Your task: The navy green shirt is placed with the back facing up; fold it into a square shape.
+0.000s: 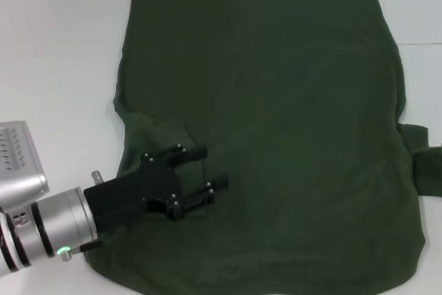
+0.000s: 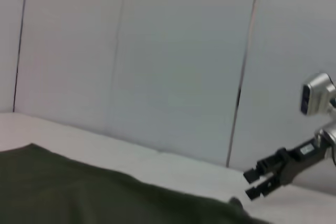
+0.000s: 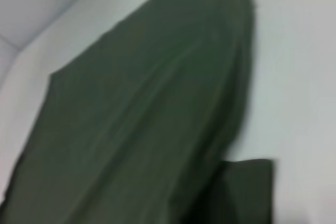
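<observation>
Navy green shirt (image 1: 276,122) lies flat on the white table (image 1: 55,46), left sleeve folded in, right sleeve sticking out; body folds remain. Left gripper (image 1: 200,177) hovers over the left sleeve, jaws apart, empty; right gripper (image 2: 257,182) off to the side, open.

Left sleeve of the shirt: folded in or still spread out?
Folded in. In the head view the left sleeve lies on the navy green shirt; the left gripper is above it, jaws open. The right sleeve sticks out.

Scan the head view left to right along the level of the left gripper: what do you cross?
Left arm's silver wrist → left gripper, open over the shirt → navy green shirt → its right sleeve sticking out.
</observation>
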